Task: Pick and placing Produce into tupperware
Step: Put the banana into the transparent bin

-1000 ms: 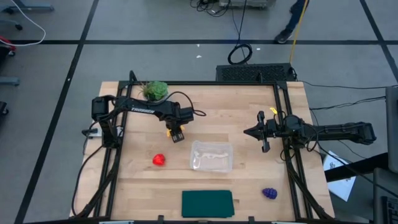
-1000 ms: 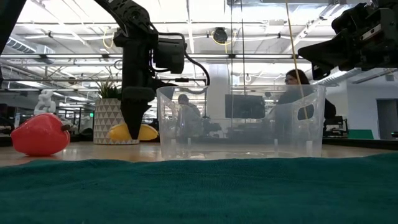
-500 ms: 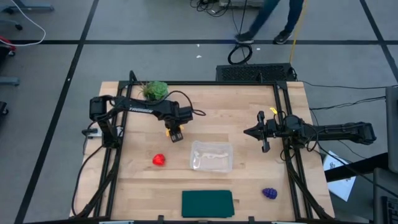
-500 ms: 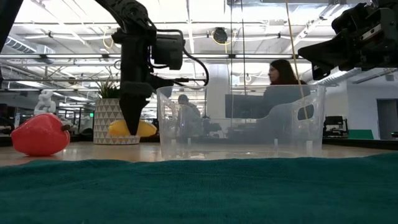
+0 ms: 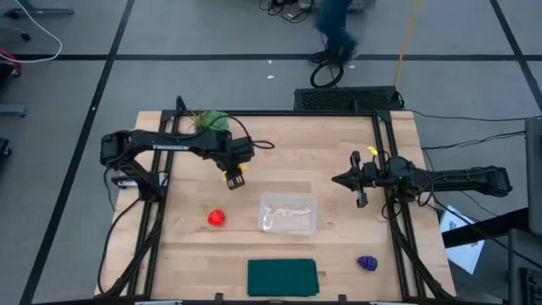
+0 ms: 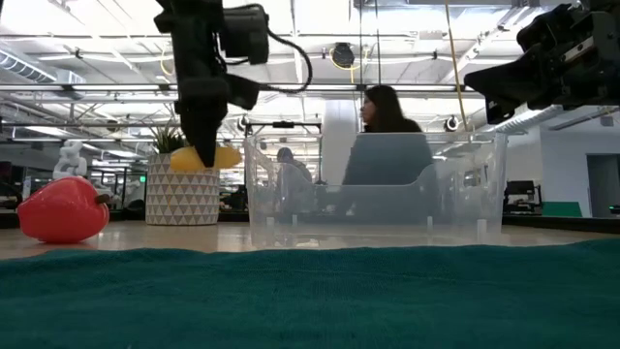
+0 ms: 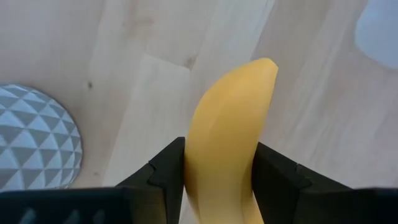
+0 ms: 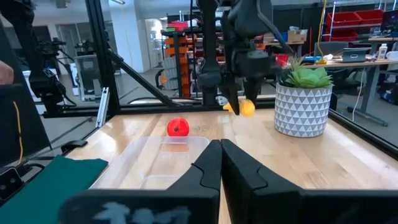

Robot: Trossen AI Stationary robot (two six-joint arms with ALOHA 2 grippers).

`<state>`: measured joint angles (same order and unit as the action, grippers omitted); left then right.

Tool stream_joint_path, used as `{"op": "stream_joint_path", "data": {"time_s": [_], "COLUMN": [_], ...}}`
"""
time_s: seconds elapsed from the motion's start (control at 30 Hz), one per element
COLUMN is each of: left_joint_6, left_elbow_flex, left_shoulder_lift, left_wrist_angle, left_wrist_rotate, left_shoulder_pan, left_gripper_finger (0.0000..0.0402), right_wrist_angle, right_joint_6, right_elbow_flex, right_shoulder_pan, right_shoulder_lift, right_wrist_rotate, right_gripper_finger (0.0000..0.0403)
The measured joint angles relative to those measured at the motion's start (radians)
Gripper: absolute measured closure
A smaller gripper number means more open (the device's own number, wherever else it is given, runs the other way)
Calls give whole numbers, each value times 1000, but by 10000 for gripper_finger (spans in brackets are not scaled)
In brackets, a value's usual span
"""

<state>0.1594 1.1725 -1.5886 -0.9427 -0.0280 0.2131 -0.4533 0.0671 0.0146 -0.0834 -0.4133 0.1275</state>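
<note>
A wooden table (image 5: 339, 169) was seen from above, with a robot arm at each side. The left gripper (image 5: 233, 176) hung above the table just beside a potted plant (image 5: 212, 121), its fingers (image 7: 166, 177) clamped on a yellow banana (image 7: 227, 134). In the low view the banana (image 6: 205, 157) hung clear of the tabletop, level with the top of the plant's patterned pot (image 6: 181, 189). The clear tupperware (image 5: 288, 212) sat near the table's middle, apart from the banana, and nothing showed inside it. A red fruit (image 5: 217, 218) lay on the wood to the container's left, not touching it. A purple grape bunch (image 5: 367, 263) lay near the front right corner, well apart from the rest. A dark green mat (image 5: 282, 277) lay at the front edge, below the container. The right gripper (image 5: 335, 180) waited in the air at the right side, its fingers (image 8: 208, 168) pressed together on nothing. A person (image 6: 386, 136) showed in the room behind the table.
</note>
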Motion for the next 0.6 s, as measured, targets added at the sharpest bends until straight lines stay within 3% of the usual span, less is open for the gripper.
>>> {"op": "stream_joint_path", "data": {"time_s": [0.37, 0.6], "left_joint_6": [1, 1], "left_elbow_flex": [0, 70], "left_shoulder_lift": [32, 33], "left_wrist_angle": [-42, -105], "left_wrist_rotate": [1, 2], "left_shoulder_pan": [0, 0], "left_gripper_finger": [250, 250], "right_wrist_angle": [0, -6], "right_joint_6": [0, 0], "right_elbow_flex": [0, 0], "right_shoulder_pan": [0, 0], "right_shoulder_lift": [0, 0], "right_wrist_rotate": [0, 0], "right_gripper_finger": [403, 403]}}
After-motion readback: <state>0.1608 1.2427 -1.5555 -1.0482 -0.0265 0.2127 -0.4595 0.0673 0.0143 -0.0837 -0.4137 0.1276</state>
